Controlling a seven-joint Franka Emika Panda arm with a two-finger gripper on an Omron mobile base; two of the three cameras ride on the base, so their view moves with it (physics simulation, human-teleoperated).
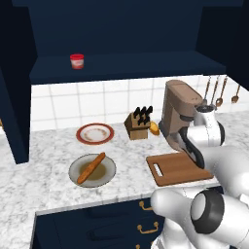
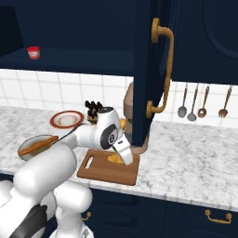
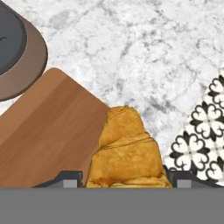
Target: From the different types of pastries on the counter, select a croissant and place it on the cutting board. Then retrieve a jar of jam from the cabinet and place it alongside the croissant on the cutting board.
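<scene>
The golden croissant [image 3: 126, 151] sits between my two finger tips, with my gripper [image 3: 126, 178] shut on it. It hangs low over the right end of the brown cutting board [image 3: 48, 129], near the board's edge. From the right base view the croissant [image 2: 113, 159] shows just under the gripper [image 2: 122, 157], over the cutting board [image 2: 104, 173]. The gripper [image 1: 198, 158] is down at the board [image 1: 170, 170] in front of the mixer. The red jar of jam [image 1: 77, 61] stands on the shelf of the open navy cabinet [image 1: 126, 65].
A baguette [image 1: 91, 168] lies in a grey dish, with an empty red-rimmed plate [image 1: 95, 133] behind it. A knife block [image 1: 137, 125], a bun [image 1: 154, 128] and a brown stand mixer [image 1: 179, 114] stand close behind the board. The open cabinet door [image 2: 148, 69] hangs above the board's right side.
</scene>
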